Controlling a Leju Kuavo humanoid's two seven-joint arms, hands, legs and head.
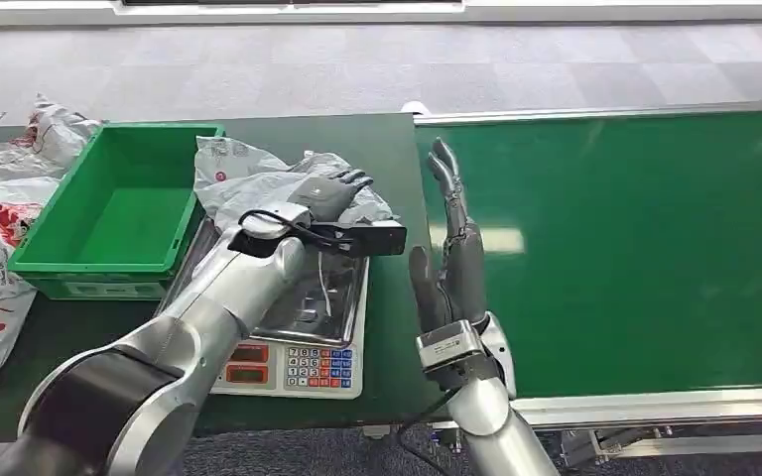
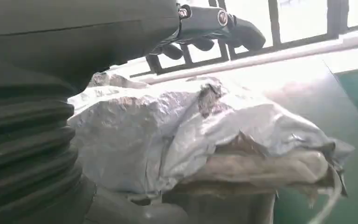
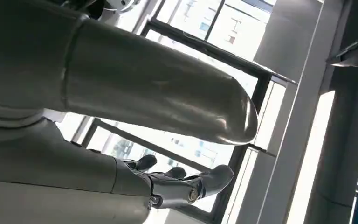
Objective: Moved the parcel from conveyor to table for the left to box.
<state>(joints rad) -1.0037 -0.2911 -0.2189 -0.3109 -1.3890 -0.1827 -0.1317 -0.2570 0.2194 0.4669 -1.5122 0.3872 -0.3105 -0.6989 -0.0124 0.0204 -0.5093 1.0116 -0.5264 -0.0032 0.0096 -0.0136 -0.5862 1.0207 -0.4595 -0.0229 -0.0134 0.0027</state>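
A crumpled grey plastic parcel (image 1: 248,171) lies on the dark table (image 1: 392,149), its near end on the scale's steel pan. My left hand (image 1: 329,191) reaches over the parcel's near right part. In the left wrist view the parcel (image 2: 191,130) sits between the thumb and the straight fingers (image 2: 214,21), which stay clear of it. My right hand (image 1: 453,248) stands edge-up with fingers straight at the table's right rim, beside the green conveyor belt (image 1: 635,248), holding nothing. The right wrist view shows its fingers (image 3: 186,184) against windows.
A green plastic bin (image 1: 109,260) stands left of the parcel. A weighing scale with a keypad (image 1: 298,362) sits at the table's front edge under my left forearm. White printed bags (image 1: 0,218) are piled at the far left.
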